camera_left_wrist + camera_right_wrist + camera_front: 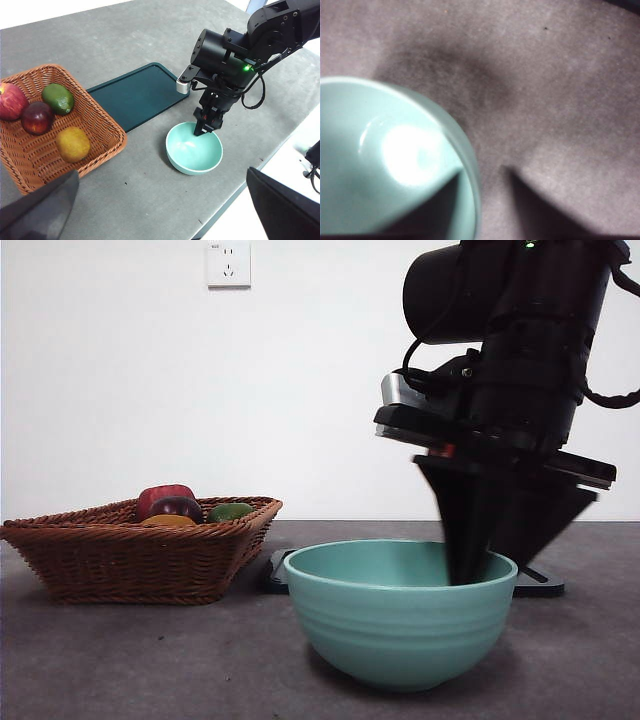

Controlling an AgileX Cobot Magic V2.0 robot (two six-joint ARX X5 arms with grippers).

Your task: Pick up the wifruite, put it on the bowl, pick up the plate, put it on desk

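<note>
Teal bowl low centre on grey counter; right pincer parted, astride its rim; left pincer wide, high above.

I read this as a lab or test room, not a home. My two black robot arms work at a bare dark grey desk set against a plain white wall with a single power socket. What lies on the desk looks like staged props: a wicker basket of fruit, a dark tray and one teal bowl.
</note>
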